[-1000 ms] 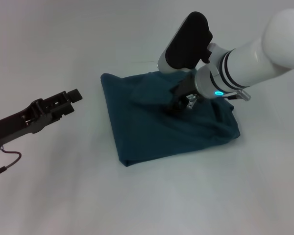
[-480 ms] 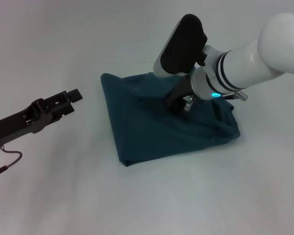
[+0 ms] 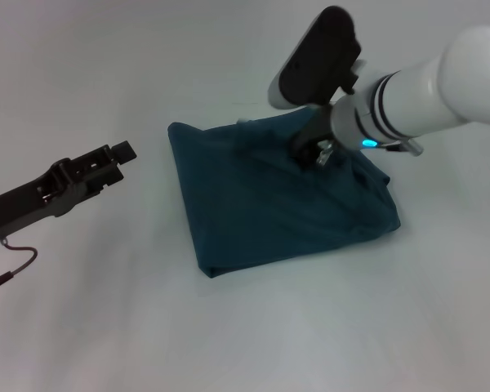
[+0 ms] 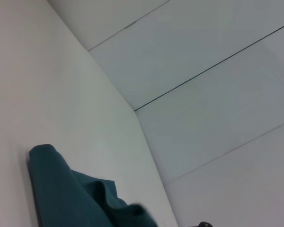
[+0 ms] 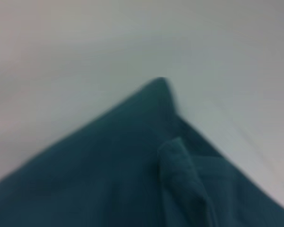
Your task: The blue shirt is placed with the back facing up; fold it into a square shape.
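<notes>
A blue shirt (image 3: 282,196) is seen lying on a white table (image 3: 229,327), folded into a rough four-sided bundle just right of the centre of the head view. Its near and left edges are fairly straight, with a neat far-left corner and a rounded near-left corner, while the right side is bunched into soft wrinkles and a thicker lump at the right corner. The fabric is a plain dark teal-blue, and no lettering is shown on the upward face. A raised crease is seen running across the cloth toward the far right part of the bundle. The right gripper (image 3: 310,153) is positioned over that far right part, close above the cloth; whether it touches the fabric cannot be told, and whether its fingers are spread or closed cannot be told either, since they are hidden under the wrist. Behind it, the white right arm with black bands and a small lit blue-green lamp is seen reaching in from the right side. In the right wrist view, a pointed corner of the shirt (image 5: 132,175) and a small upstanding fold are shown very close. The left gripper (image 3: 118,153) is held above the bare table, well apart from the shirt on its left side, with nothing in it; the spacing of its fingers cannot be made out. In the left wrist view, one corner of the shirt (image 4: 61,194) is seen on the table.
</notes>
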{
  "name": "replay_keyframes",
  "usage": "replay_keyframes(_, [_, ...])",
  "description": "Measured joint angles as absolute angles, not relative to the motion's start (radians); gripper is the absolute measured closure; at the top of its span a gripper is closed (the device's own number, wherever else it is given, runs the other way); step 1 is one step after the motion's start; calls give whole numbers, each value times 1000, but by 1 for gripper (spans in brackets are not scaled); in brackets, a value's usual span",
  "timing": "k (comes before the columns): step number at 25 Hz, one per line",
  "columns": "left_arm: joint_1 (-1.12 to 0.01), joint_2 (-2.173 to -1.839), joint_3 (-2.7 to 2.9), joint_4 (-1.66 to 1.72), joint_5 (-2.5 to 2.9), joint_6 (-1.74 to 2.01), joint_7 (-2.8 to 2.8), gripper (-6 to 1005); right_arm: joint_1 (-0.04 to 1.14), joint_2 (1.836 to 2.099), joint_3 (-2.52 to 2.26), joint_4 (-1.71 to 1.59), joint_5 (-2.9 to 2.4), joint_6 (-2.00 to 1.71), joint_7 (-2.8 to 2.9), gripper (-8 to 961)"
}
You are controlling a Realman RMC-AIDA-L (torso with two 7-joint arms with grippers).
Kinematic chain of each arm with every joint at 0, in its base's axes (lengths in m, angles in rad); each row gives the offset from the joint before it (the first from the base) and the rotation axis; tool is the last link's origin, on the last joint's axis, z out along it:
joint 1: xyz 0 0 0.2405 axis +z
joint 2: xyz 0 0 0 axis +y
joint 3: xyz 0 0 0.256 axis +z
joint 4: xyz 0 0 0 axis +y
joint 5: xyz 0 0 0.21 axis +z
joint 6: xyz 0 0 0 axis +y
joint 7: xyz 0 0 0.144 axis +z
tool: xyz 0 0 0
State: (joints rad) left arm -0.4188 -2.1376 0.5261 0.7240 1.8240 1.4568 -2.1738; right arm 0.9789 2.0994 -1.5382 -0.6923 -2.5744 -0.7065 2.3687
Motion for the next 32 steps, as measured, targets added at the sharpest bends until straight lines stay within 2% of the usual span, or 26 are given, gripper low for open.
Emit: replay_keyframes(32, [-425,-2140,526,721,1760,1446,-2174,350,916,2100,-1526,-702,-2929,-483,2658,933])
